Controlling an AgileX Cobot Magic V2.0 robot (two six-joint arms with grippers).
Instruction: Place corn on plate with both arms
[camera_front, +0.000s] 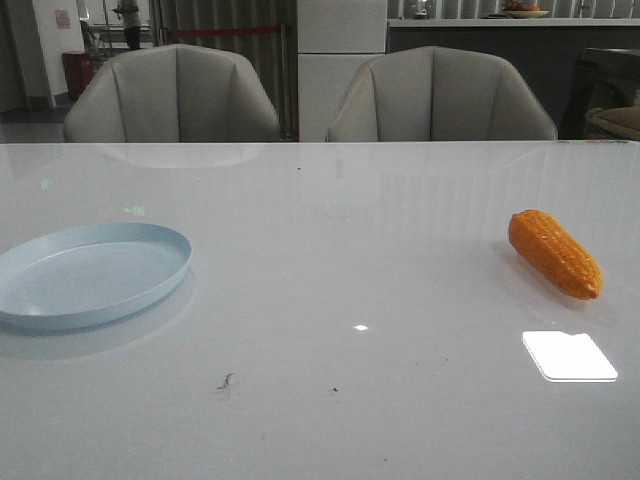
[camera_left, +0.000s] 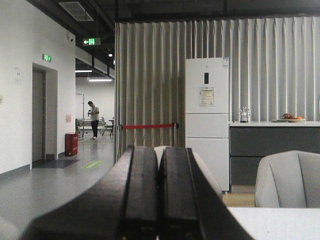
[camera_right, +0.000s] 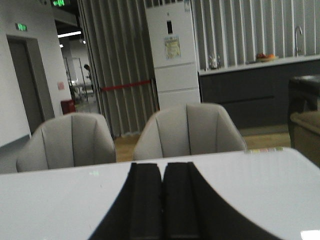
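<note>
Plainly, both grippers, left gripper (camera_left: 159, 195) and right gripper (camera_right: 162, 200), were closed and empty, the corn (camera_front: 555, 253) lying slantwise on the table (camera_front: 330, 260), nearer the right one.

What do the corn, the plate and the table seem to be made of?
Corn: likely moulded plastic; uniform orange, evenly ridged kernels, slight sheen.
Plate: probably plastic or melamine; pale blue, thin even rim, smooth satin finish. Ceramic can't be ruled out.
Table: white and glossy, maybe glass or lacquer; it mirrors the chairs and a bright light.
</note>
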